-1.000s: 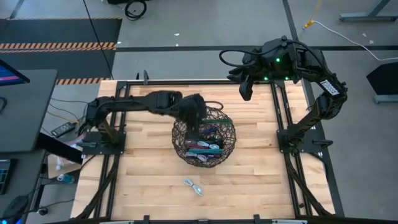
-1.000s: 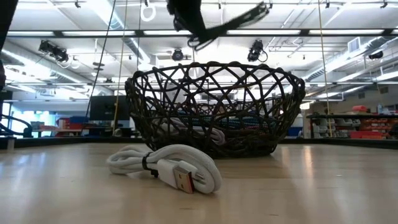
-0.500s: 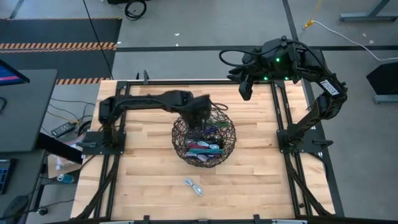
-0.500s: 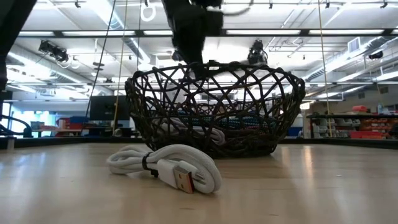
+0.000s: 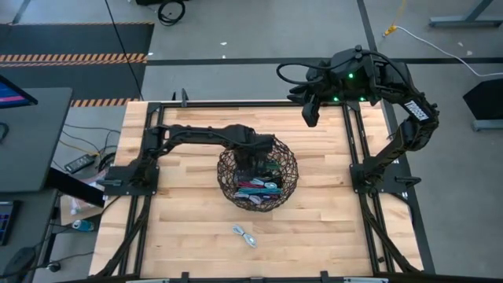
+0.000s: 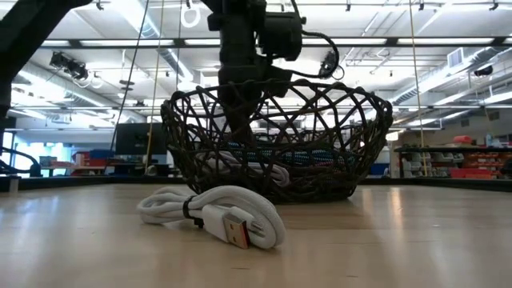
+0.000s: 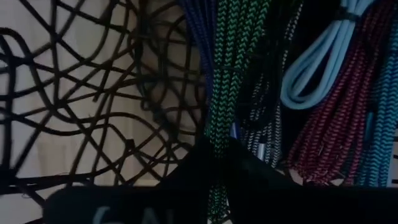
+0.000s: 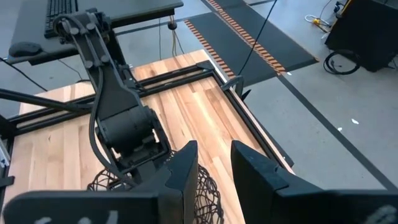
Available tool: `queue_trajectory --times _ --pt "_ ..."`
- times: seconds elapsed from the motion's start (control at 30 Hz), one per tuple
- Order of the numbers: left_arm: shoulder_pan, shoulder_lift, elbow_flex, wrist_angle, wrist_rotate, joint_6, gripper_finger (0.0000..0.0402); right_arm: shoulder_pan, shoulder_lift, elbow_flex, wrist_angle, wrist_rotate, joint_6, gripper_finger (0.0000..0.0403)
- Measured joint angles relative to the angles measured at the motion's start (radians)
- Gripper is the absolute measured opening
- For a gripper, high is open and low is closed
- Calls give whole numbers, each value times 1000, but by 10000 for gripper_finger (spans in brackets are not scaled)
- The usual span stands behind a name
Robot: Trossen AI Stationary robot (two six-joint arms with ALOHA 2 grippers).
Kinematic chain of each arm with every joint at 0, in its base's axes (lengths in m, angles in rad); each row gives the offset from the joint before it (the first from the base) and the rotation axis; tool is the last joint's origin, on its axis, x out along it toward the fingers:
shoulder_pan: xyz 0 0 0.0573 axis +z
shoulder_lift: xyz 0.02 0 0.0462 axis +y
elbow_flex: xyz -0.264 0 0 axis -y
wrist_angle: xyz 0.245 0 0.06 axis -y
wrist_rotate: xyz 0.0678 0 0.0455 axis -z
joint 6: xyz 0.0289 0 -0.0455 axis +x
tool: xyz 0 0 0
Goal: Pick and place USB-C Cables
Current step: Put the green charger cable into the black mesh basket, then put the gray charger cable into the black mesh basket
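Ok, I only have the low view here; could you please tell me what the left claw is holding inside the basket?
Observer: The left claw is shut on a green cable.
Operator: Thanks. What lies around it?
Observer: A light blue cable, a magenta cable and a teal cable lie beside it in the basket.
Operator: And the right claw?
Observer: It hangs open and empty over the table's far edge, right of the basket.

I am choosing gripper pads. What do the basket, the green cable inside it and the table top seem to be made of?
Basket: dark woven strands, wire or rattan, unclear; matte open lattice.
Green cable: braided fabric sleeve, by its green-black herringbone weave.
Table top: pale wood, butcher-block style, smooth; jointed strips and grain show.
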Motion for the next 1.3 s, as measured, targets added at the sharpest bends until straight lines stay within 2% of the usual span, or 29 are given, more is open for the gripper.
queue_trajectory --times 0.47,0.53,0.7,0.87,1.07,1.3 --pt "5 -1 0 26 0 -3 28 0 0 0 -2 0 -26 103" --pt "5 -1 0 25 0 -3 53 0 0 0 -2 0 -30 103" --pt "3 -1 0 25 0 -8 144 0 0 0 -2 0 -37 103" --pt "3 -1 0 14 1 -61 201 0 0 0 -2 0 -54 103" --pt "6 -56 0 -38 -1 -111 226 0 -4 0 -2 0 -84 103" --pt "-2 -251 0 -96 -57 -193 217 0 -26 0 -26 -42 -77 103"
